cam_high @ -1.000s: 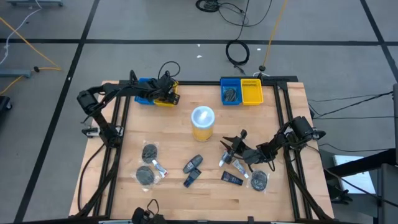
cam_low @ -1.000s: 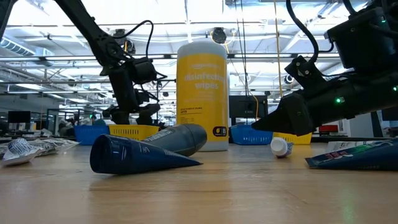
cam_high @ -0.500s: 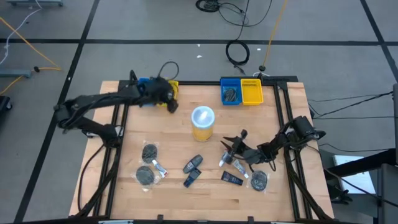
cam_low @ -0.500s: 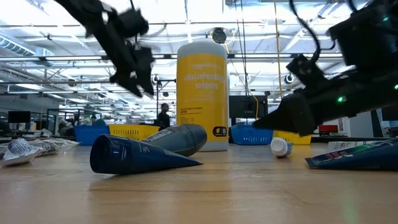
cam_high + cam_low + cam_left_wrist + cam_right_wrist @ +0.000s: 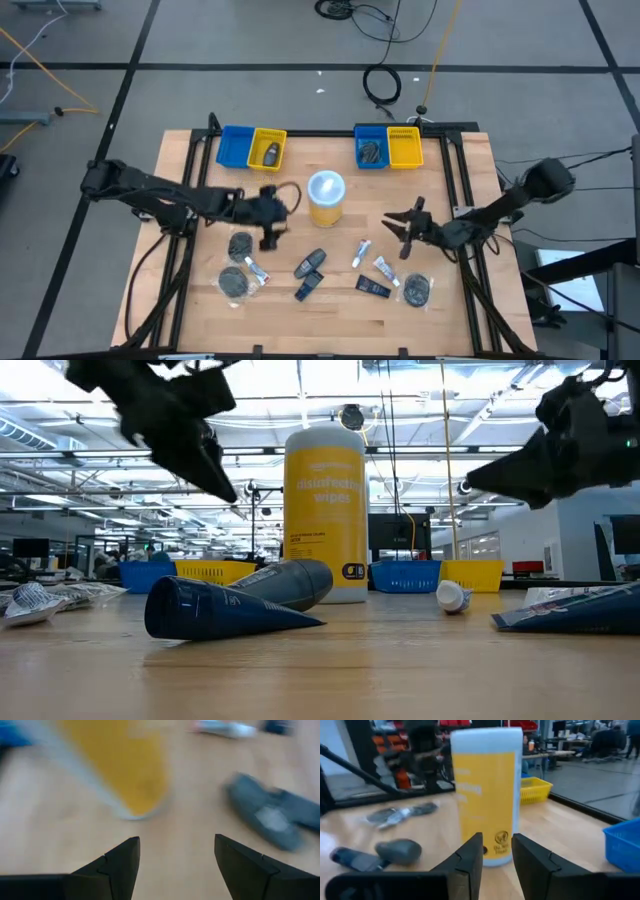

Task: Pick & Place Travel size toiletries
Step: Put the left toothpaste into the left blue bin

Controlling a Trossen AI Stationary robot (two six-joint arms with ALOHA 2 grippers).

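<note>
Wood surface: pale plank table [image 5: 330, 320], with the remaining travel toiletries strewn across its near half.
My left gripper [image 5: 270, 222]: over the table just left of the yellow wipes canister [image 5: 326, 197]; fingers spread apart with nothing between them, as the left wrist view shows.
My right gripper [image 5: 404, 224]: raised right of the canister, fingers parted only narrowly in the right wrist view, carrying nothing.
Nearest item to my left gripper: wrapped dark disc [image 5: 240, 244], on the table just beside and slightly to the near-left of the fingertips.
Next nearest: dark grey bottle [image 5: 311, 263], nearer the table's front edge and to the right, long axis slanting; a dark blue tube [image 5: 306, 287] lies just beside it.
Items under my right gripper: two small white tubes [image 5: 362, 254] and [image 5: 385, 266], a dark flat packet [image 5: 374, 288], and a second wrapped disc [image 5: 416, 290], all toward the front edge from it.
Already placed: one dark bottle in the left yellow bin [image 5: 268, 148]; dark items in the right blue bin [image 5: 371, 148].
Judgement: the left arm is better placed for the disc, the right for the white tubes.
</note>
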